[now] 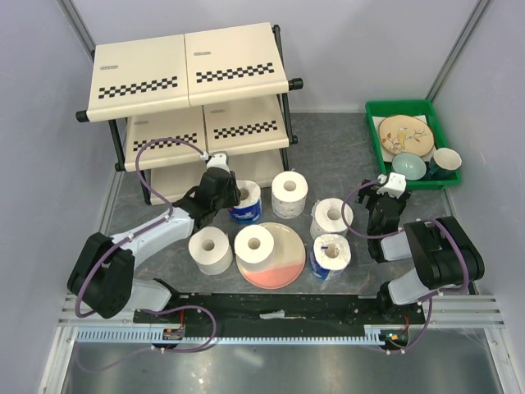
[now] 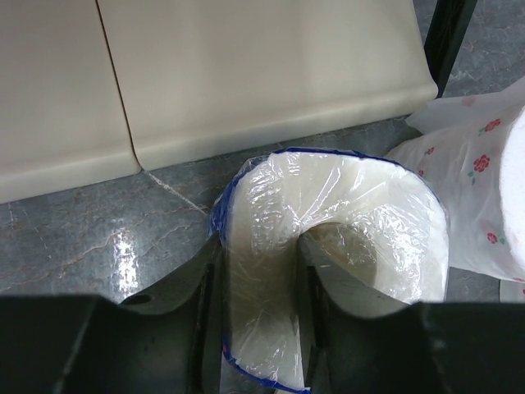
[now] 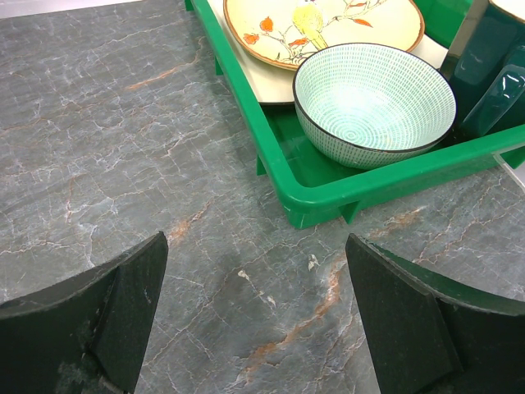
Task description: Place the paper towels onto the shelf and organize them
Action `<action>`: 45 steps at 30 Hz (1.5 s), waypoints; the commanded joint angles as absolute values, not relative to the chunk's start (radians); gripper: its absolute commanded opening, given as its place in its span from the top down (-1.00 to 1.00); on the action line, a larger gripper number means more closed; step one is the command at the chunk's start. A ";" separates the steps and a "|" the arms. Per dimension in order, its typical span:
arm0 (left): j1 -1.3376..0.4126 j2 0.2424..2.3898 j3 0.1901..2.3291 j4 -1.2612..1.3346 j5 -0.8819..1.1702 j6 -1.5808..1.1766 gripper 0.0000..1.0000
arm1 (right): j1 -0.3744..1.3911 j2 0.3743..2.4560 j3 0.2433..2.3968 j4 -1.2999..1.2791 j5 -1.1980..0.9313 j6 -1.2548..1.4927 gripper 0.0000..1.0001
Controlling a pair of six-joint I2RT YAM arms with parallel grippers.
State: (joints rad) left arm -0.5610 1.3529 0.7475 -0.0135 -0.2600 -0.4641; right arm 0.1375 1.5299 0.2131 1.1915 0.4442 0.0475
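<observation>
At the foot of the cream three-tier shelf [image 1: 189, 78], the blue-wrapped white paper towel roll [image 1: 245, 203] stands on the grey marbled table [image 1: 328, 156], core axis upright. I read the left claw [image 2: 258, 328] as clamped on its wall, one finger seemingly inside the core. Bottom tier lies straight ahead, just beyond. Right claw [image 3: 254, 320] gapes wide, empty, beside the green plastic tray [image 3: 328, 193]; left arm is nearer.

Bright, even light, soft shadows, glare on tabletop [image 2: 123, 246]

6 rolls [image 1: 289, 193] upright nr shelf [image 1: 189, 74]
</observation>
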 commanded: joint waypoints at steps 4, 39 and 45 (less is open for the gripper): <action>-0.575 1.226 0.825 -0.129 -0.259 -0.440 0.45 | 0.137 1.528 0.224 1.226 0.443 0.045 -0.96; -0.578 1.164 1.808 -0.348 -0.107 -0.175 0.43 | 0.138 1.528 0.224 1.227 0.445 0.046 -0.96; -0.578 1.308 2.009 -0.385 -0.227 -0.072 0.38 | 0.138 1.528 0.224 1.226 0.443 0.045 -0.96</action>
State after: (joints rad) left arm -0.5739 1.2415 1.8751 -0.3866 -0.1291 -0.1909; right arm 0.1375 1.5299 0.2131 1.1915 0.4442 0.0475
